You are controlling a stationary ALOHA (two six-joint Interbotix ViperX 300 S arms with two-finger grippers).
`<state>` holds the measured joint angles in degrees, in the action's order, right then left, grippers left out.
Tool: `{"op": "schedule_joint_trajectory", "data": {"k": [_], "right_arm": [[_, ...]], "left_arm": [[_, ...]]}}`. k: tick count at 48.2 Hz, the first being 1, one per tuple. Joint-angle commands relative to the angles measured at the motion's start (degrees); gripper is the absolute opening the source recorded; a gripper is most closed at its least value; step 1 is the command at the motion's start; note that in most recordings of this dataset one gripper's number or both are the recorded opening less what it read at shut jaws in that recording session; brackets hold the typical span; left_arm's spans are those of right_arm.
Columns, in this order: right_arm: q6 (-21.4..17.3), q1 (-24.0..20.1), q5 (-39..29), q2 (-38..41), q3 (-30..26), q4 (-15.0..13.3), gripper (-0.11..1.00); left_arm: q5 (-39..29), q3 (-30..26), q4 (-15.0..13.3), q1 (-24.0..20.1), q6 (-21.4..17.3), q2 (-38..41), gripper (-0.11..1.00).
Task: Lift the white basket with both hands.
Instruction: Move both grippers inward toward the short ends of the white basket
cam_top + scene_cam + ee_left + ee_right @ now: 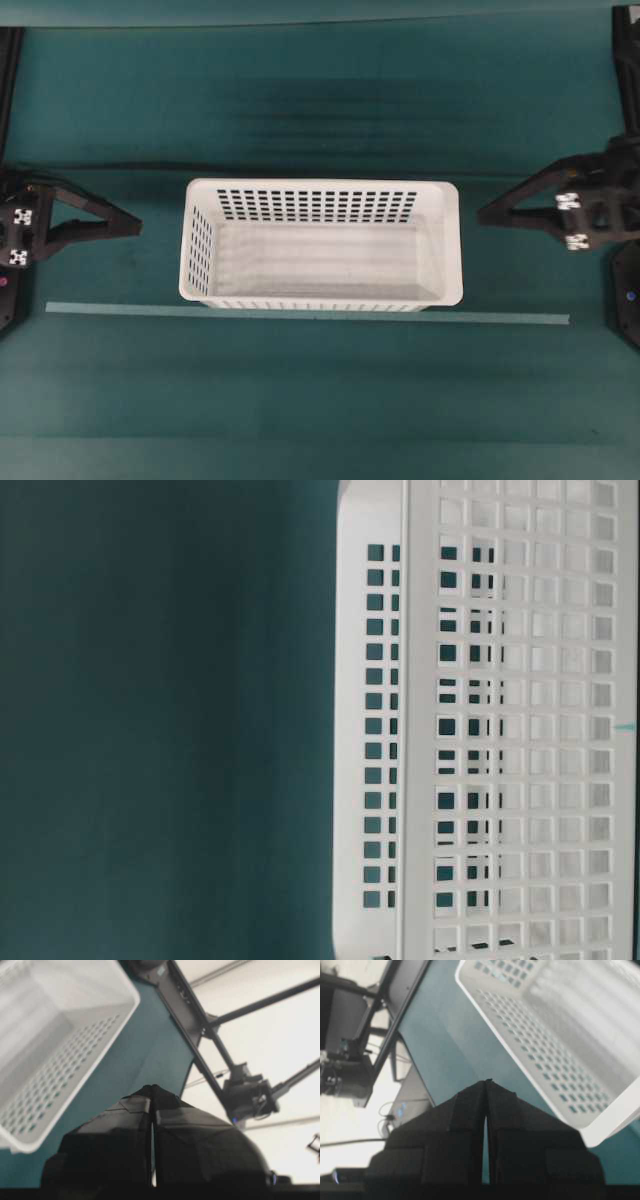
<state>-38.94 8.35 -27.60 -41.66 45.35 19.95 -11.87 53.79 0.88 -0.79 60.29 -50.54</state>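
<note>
Overhead view: pale tape strip (300, 313) borders white basket (320, 243).

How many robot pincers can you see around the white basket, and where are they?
2. The left pincer sits shut, left of the white basket, clear of it. The right pincer sits shut on the opposite side, also apart. None seems hidden.

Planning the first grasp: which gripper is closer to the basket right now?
The right gripper: its tip sits nearer the white basket than the left gripper, which leaves a wider strip of green.
</note>
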Motion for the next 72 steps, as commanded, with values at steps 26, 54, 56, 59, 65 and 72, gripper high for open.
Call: {"op": "schedule_joint_trajectory", "data": {"k": [26,54,56,59,65,72], "right_arm": [[-29.62,0.26,-30.32,15.12,-9.14,-10.55,0.00],[-30.50,0.88,-34.72,21.01,-13.01,-15.03,0.00],[-30.06,0.88,-34.45,21.18,-13.01,-15.03,0.00],[-29.53,0.79,-33.40,21.18,-12.83,-15.03,0.00],[-28.74,0.79,-30.67,21.01,-11.69,-14.68,0.06],[-29.18,0.79,-27.33,20.92,-10.46,-14.24,0.31]], "left_arm": [[-37.79,-13.54,0.44,-2.55,16.70,12.22,-0.03],[-38.23,-16.44,0.62,-3.96,17.40,18.11,-0.03],[-37.44,-16.44,0.62,-4.04,17.40,18.54,-0.03],[-36.65,-16.44,0.62,-3.96,17.31,19.07,-0.03],[-34.63,-16.70,0.62,-3.96,16.88,19.60,-0.03],[-32.17,-16.35,0.62,-3.96,16.08,19.60,0.04]]}}
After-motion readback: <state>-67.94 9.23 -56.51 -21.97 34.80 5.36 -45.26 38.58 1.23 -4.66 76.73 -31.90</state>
